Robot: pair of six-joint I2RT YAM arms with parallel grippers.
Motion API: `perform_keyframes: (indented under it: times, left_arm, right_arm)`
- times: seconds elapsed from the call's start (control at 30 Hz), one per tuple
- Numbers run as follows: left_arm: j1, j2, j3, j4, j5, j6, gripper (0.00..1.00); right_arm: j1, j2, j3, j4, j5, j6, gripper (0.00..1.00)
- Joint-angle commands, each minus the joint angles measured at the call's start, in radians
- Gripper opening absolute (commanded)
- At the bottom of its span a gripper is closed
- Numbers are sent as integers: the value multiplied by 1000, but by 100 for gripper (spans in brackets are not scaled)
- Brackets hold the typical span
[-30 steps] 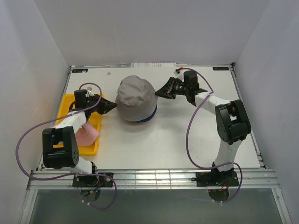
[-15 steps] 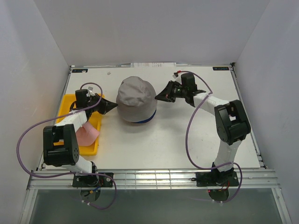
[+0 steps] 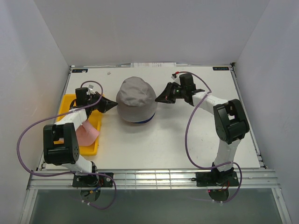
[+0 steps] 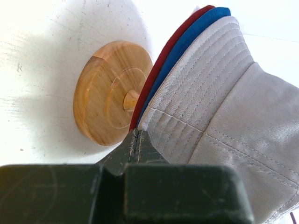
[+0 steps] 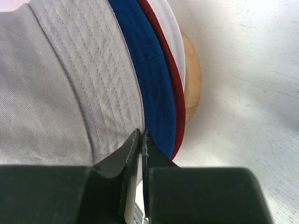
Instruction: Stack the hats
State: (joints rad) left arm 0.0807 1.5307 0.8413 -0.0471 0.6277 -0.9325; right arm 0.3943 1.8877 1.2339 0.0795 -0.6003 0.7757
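Both arms looked alike. The left arm (image 3: 70,120) and the right arm (image 3: 208,100) each had smooth white link shells joined by bulky black motor housings. A thin purple cable (image 3: 19,140) bowed out in a wide loop beside the left arm, and a second purple cable (image 3: 188,135) trailed along the right. The left base (image 3: 91,179) and the right base (image 3: 217,178) were black, with small coloured wires showing. The left gripper (image 3: 115,105) and the right gripper (image 3: 157,99) were dark, matte wedges tapering to thin tips.
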Motion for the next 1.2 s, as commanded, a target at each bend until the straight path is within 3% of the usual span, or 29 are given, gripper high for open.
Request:
perform_keyframes:
  times: [0.0,0.27,0.63,0.93,1.03,1.17]
  left_arm:
    - [-4,19,36,-80,-48,53,0]
    - [-4,48,111,-154,-65,116,0]
    - [-4,83,78,-158,-77,130,0]
    - [-2,91,65,-158,-71,146,0]
    - [-4,80,102,-194,-74,167,1]
    - [-4,63,165,-255,-79,199,24]
  right_arm:
    - [-12,5,-22,-144,88,-84,8]
    - [-5,30,61,-219,68,-139,8]
    - [-2,140,102,-306,97,-173,8]
    - [2,117,133,-322,93,-177,9]
    - [2,97,157,-333,91,-181,16]
    - [0,68,194,-354,88,-179,35]
